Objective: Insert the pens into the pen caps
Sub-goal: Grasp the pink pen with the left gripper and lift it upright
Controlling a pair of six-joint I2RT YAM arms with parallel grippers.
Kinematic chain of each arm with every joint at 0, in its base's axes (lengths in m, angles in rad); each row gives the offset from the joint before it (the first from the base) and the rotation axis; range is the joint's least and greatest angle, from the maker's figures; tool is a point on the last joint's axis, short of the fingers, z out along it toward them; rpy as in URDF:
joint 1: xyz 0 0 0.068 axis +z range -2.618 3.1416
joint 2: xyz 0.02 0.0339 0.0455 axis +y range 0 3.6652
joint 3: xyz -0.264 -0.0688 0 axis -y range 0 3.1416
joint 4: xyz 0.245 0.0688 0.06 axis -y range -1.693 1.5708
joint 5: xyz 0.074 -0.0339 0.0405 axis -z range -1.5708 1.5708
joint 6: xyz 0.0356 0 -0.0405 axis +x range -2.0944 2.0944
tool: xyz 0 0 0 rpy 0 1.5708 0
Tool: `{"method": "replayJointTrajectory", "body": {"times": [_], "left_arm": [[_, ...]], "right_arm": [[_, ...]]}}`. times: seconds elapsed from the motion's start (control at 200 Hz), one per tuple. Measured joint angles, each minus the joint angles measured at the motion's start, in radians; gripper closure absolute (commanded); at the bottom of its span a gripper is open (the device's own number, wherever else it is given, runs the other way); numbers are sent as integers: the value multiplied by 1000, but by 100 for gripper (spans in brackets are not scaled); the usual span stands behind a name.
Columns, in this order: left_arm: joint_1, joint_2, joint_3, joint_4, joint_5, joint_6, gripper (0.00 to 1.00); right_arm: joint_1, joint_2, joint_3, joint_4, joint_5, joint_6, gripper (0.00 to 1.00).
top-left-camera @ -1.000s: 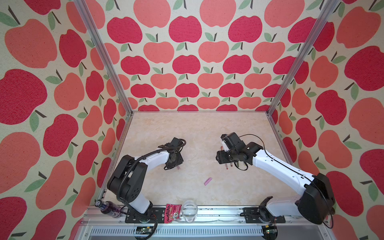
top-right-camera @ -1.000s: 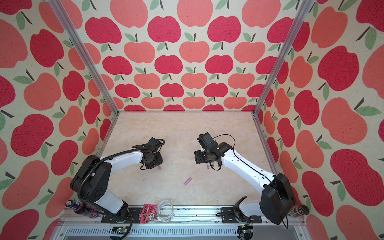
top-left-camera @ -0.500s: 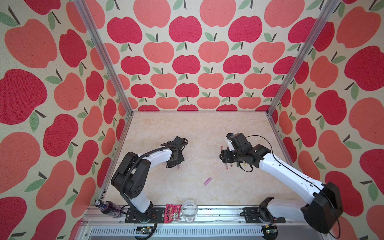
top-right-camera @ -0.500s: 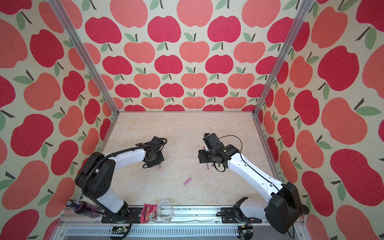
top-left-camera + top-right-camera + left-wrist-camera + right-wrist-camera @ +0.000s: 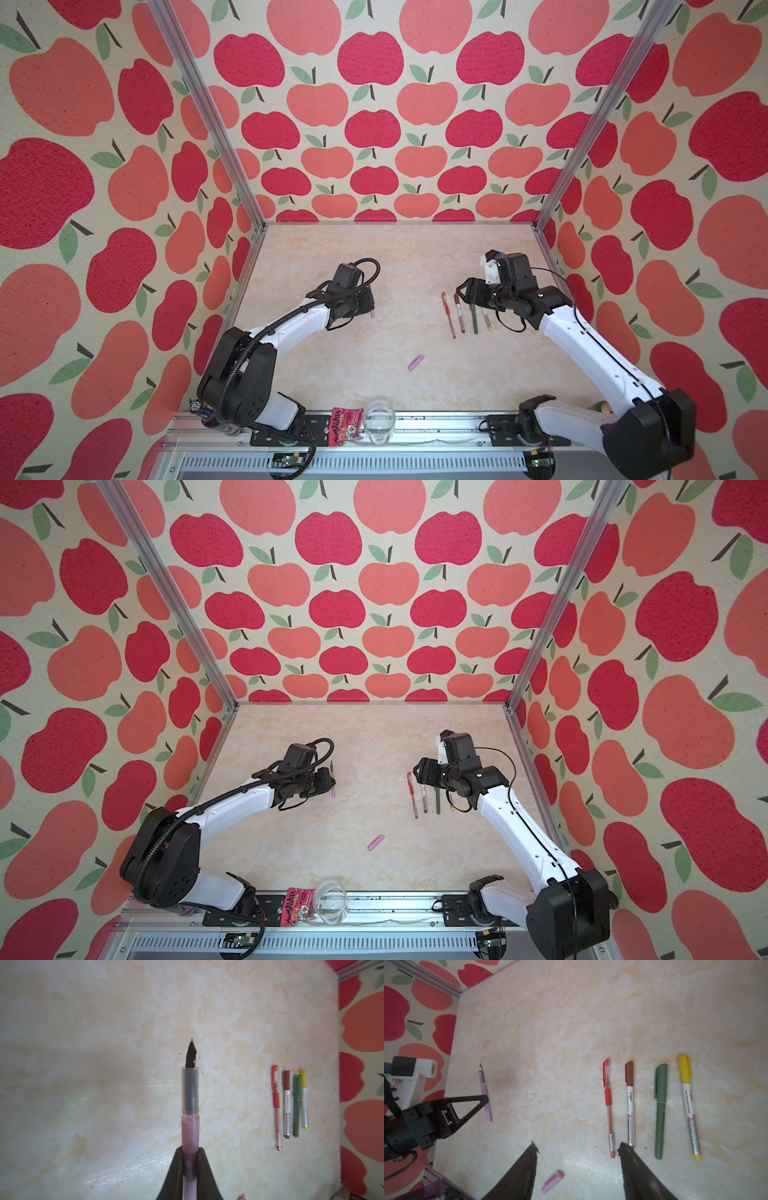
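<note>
The lilac-pink pen (image 5: 190,1126) is not on the table (image 5: 374,257); the left gripper (image 5: 190,1153) pinches it near the middle of the barrel, with both fingers pressed against the plastic. The clear grip part and the dark metal nib stick out free in front. I judge this pen to be light and stiff, but the barrel is smooth and round, so it can turn or slide in the grip when it is pushed. The nib is thin and fragile and should touch nothing except the inside of the cap.

In a top view, the pink cap (image 5: 416,362) lies alone at about 5 o'clock from the pen. It is small, light and round, so I expect it to roll easily. A good hold is across its middle, with the mouth left free. Which end is the open one, I cannot tell.

At 3 o'clock from the pen lie four pens in a row, each with its cap on: red (image 5: 609,1109), brown (image 5: 630,1109), green (image 5: 660,1111) and yellow (image 5: 690,1109). The right gripper (image 5: 577,1147) hovers near the 12 o'clock end of this row, with its fingers spread and holding nothing.
</note>
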Motion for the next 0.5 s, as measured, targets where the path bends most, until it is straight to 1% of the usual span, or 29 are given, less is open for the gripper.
{"method": "replayJointTrajectory", "body": {"times": [0.13,0.29,0.39,0.495], "left_arm": [[35,-40,-56,188,186,32,95],[39,-7,-107,378,421,35,95],[38,50,-113,484,539,13,96],[40,102,-125,599,625,-35,96]], "right_arm": [[-48,45,-25,139,-168,61,35],[-49,153,-20,302,-371,120,36],[-32,230,5,355,-447,134,36],[11,293,47,374,-485,132,36]]}}
